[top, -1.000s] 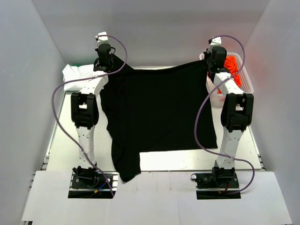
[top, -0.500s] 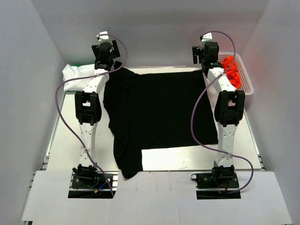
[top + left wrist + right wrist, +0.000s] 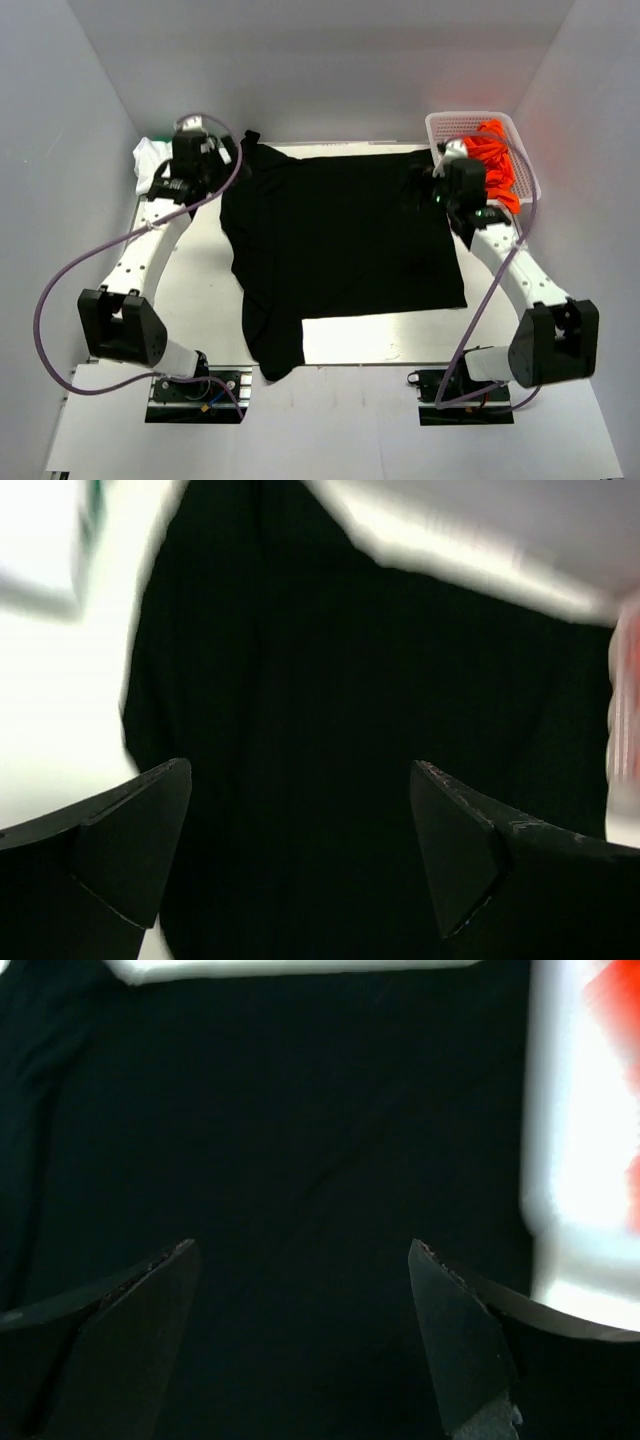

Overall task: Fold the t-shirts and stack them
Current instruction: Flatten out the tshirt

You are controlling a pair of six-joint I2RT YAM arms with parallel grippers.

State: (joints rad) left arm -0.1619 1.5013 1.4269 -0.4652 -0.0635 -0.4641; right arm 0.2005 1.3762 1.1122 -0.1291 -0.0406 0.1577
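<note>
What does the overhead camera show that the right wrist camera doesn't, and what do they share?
Only overhead: the white cloth t-shirt at the far-left corner and the whole outline of the large black cloth t-shirt. Only right wrist: the right end effector close up, fingers wide apart, nothing between them. Both: the black t-shirt and the white plastic basket of bright orange cloth shirts.
</note>
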